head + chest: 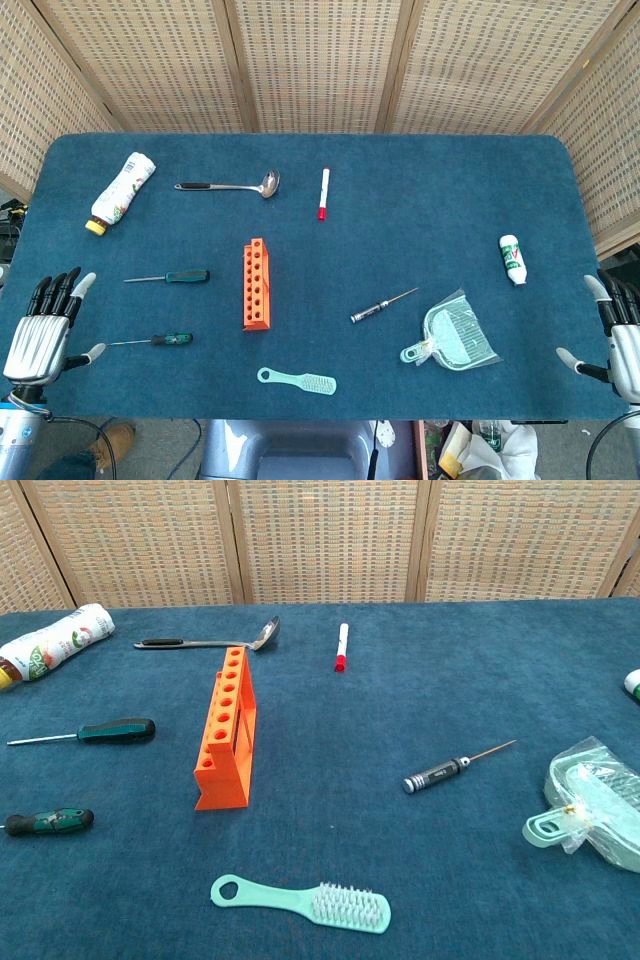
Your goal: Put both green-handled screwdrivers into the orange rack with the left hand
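Note:
Two green-handled screwdrivers lie flat on the blue table left of the orange rack point(258, 285) point(227, 728). The farther screwdriver point(168, 277) point(100, 731) has its shaft pointing left. The nearer screwdriver point(155, 340) point(48, 822) is shorter and partly cut off in the chest view. The rack stands upright with a row of empty holes. My left hand point(45, 330) hovers open above the table's near left edge, just left of the nearer screwdriver's tip, holding nothing. My right hand point(612, 335) hovers open above the near right edge. Neither hand shows in the chest view.
A white bottle point(121, 191) lies at the far left, with a ladle point(232, 185) and a red-capped marker point(324, 192) behind the rack. A black precision screwdriver point(382, 305), a mint dustpan point(455, 335), a mint brush point(297, 380) and a small white bottle point(512, 259) lie to the right and front.

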You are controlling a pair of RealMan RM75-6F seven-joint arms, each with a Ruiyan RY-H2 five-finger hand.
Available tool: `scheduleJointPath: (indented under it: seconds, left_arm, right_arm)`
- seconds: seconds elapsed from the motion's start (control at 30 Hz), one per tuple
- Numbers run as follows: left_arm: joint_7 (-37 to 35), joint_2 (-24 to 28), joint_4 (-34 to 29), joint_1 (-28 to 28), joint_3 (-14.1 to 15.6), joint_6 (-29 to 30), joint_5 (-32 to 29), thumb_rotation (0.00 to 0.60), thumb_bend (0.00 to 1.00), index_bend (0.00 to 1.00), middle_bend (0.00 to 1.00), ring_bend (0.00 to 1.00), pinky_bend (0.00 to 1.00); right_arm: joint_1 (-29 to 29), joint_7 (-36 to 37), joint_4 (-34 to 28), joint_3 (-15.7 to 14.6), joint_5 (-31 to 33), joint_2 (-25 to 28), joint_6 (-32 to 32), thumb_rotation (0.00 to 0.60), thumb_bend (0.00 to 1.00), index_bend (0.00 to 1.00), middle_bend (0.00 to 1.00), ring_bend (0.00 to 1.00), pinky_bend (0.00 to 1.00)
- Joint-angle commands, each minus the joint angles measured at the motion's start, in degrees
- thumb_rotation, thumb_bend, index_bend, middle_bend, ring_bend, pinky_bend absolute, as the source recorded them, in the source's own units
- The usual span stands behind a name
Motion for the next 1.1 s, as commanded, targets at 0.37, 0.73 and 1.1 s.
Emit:
scheduleJointPath:
  seconds: [0.37, 0.73, 1.1]
  left_arm:
    - [0.3, -8.0, 5.2, -3.5, 0.5, -9.2, -1.6, 0.600, 0.00, 0.17, 0.00, 0.00, 0.00]
    - [10.5, -16.9, 7.8, -7.5, -2.7, -16.6, -11.1, 0.600, 0.01, 0.40, 0.00, 0.00, 0.00]
    - [11.0, -19.5, 9.7, -8.3, -2.8, -18.6, -14.2, 0.600, 0.15, 0.46, 0.00, 0.00, 0.00]
  right_arm:
    - [0.2, 1.0, -0.2, -0.2, 0.5, 0.0, -1.5, 0.600, 0.00, 0.00, 0.00, 0.00, 0.00]
    - [0.7, 4.0, 0.4, 0.0, 1.3, 0.6, -3.1, 0.600, 0.00, 0.00, 0.00, 0.00, 0.00]
    - [1.0, 4.7, 0.6, -0.1, 1.4, 0.7, -3.9, 0.600, 0.00, 0.00, 0.00, 0.00, 0.00]
